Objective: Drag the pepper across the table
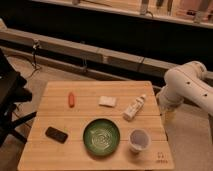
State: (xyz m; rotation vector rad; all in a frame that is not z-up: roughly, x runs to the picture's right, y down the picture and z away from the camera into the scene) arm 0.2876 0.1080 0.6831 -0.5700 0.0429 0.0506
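1. On the near right corner of the table [50, 156] I see a small dark mark [160, 158] on the wood, too small for me to read. The white bottle [134, 107], lying on its side right of centre, carries a label I cannot read either.
2. The pepper [71, 99], red-orange and slim, lies on the far left part of the table with bare wood all around it.
3. A flat white pad [107, 101] sits near the pepper's right, between it and the bottle. A flat black device [56, 134] lies toward the near left, well in front of the pepper.
4. A green plate [101, 136] sits at the near centre, showing a pale swirled pattern. Just beside it on the right stands a clear cup [139, 140], upright; I cannot tell what it holds.
5. The white arm [187, 85] bends in from the right. The gripper [167, 113] hangs below it just off the table's right edge, well apart from the pepper, with the bottle and pad lying between them. I cannot tell whether it is spread or pressed together.
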